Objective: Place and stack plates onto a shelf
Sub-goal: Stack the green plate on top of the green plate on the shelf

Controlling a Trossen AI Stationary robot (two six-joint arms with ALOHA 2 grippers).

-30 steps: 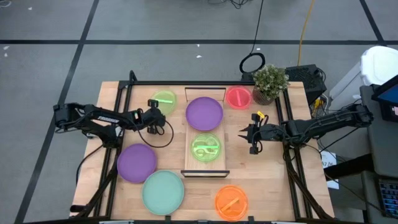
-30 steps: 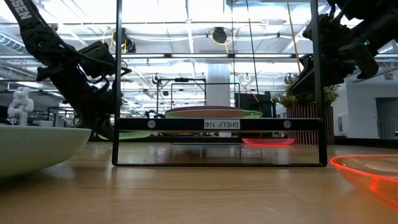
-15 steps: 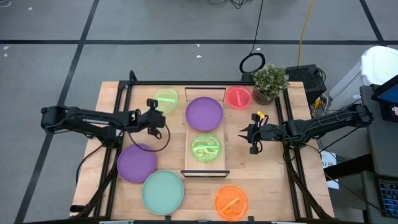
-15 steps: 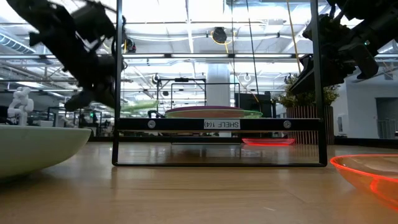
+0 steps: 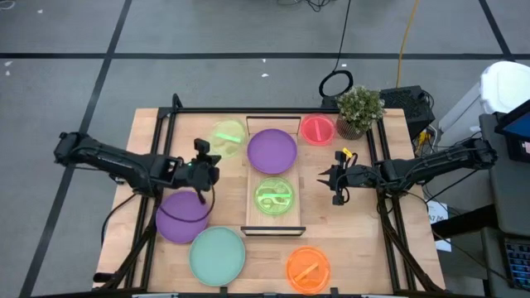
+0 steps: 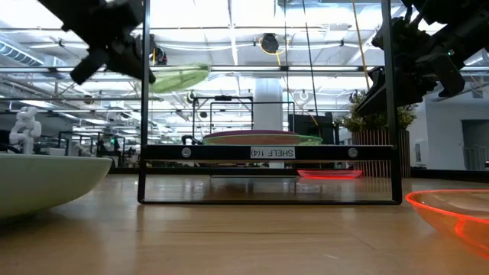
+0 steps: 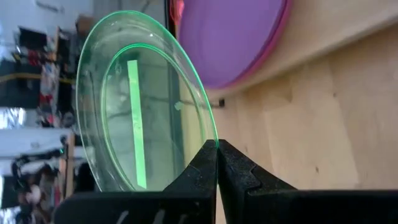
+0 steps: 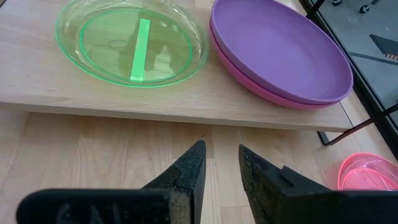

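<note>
My left gripper (image 5: 207, 162) is clamped on the rim of a lime plate (image 5: 228, 133), holding it in the air just left of the shelf (image 5: 252, 209); the low view shows this plate (image 6: 177, 76) well above shelf level. My right gripper (image 5: 329, 184) hovers just right of the shelf with its jaws slightly apart and nothing between them.

Status, as I judge it:
1. On the shelf: a purple plate (image 5: 272, 151) at the far end, stacked on a magenta plate (image 8: 249, 84) visible beneath it in the right wrist view, and a second lime plate (image 5: 274, 197) nearer the front end.
2. In transit: the held lime plate. It probably goes onto the lime plate already shelved.
3. Not yet placed, on the table: a purple plate (image 5: 181, 217) below the left gripper, a mint plate (image 5: 217, 255) at the front, an orange plate (image 5: 307, 269) front right, a red-pink plate (image 5: 316, 130) at the far right beside a potted plant (image 5: 358, 110).

Count: eight plates.
- Large: two purple, one magenta, one mint.
- Small: two lime, one red-pink, one orange.
- Shelves: one.

Three of eight are shelved; roughly a third is complete.
</note>
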